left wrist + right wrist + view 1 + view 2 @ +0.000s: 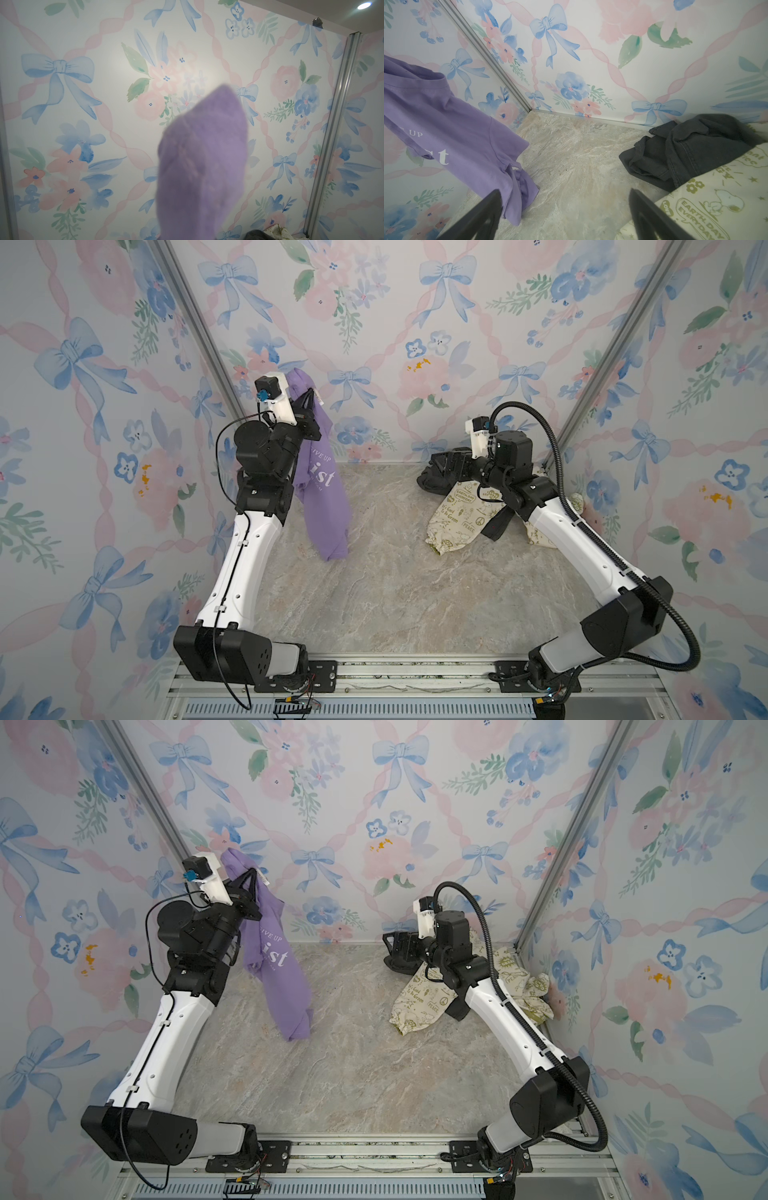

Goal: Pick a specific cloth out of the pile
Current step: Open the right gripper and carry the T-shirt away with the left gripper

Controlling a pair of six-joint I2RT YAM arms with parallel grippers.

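Your left tool (309,400) clamps the cloth (322,497) high at ten o'clock, separating it from the pile (457,514) at two, where your right tool (563,192) gapes empty.

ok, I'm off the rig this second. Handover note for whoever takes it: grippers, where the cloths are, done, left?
Left gripper: shut on the lavender shirt, raised near the back wall; the shirt hangs from it, lower end at or near the table.
Right gripper: open, empty, raised beside the pile.
Pile: dark garment and cream printed garment, far right of the table, partly under the right arm.
Done: shirt separated from the pile.
Left: probably set it down clear of the pile and release.
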